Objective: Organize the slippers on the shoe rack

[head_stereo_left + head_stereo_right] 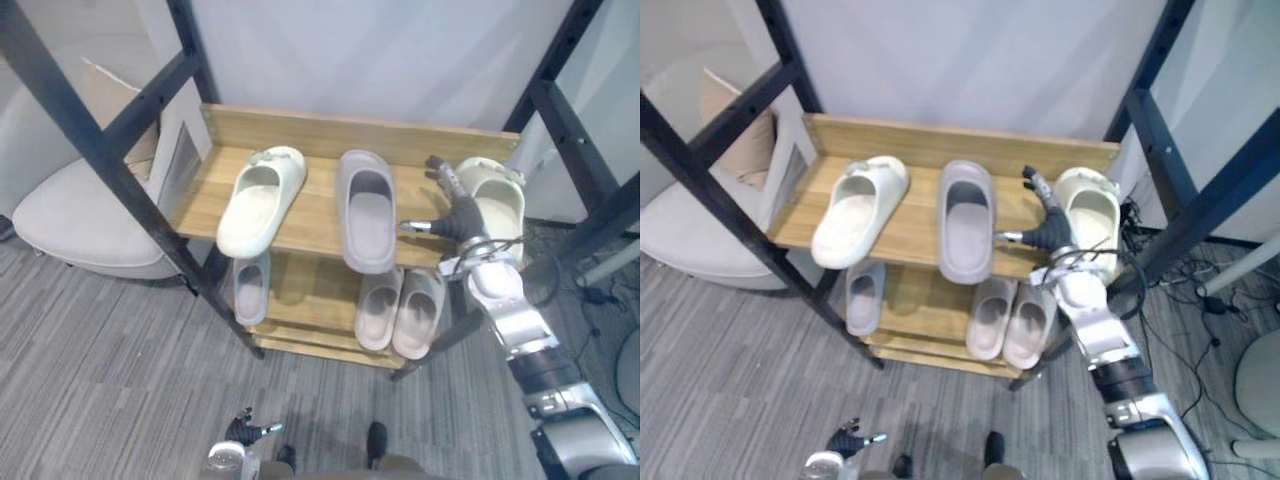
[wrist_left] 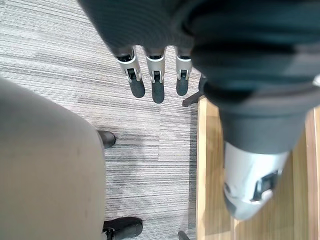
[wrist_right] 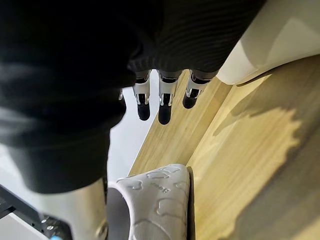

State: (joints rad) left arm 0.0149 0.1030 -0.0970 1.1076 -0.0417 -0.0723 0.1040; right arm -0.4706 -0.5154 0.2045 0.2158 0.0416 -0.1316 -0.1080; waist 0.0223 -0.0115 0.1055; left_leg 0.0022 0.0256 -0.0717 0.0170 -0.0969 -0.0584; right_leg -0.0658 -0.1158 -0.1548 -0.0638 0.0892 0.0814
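On the wooden shoe rack's top shelf [image 1: 310,215] lie a cream slipper [image 1: 262,200] at the left, a grey slipper [image 1: 366,210] in the middle and a second cream slipper [image 1: 497,195] at the right end. My right hand [image 1: 462,213] hovers open over the shelf between the grey slipper [image 3: 155,200] and the right cream slipper [image 3: 270,40], its fingers [image 3: 162,102] straight and holding nothing. The lower shelf carries one grey slipper [image 1: 250,287] and a pale pinkish pair [image 1: 400,310]. My left hand [image 1: 245,430] hangs low near the floor, its fingers [image 2: 156,85] straight and empty.
Black metal frame posts [image 1: 110,165] cross in front of the rack on both sides. A beige cushioned seat [image 1: 80,225] stands to the left. Cables [image 1: 1200,300] lie on the grey carpet at the right.
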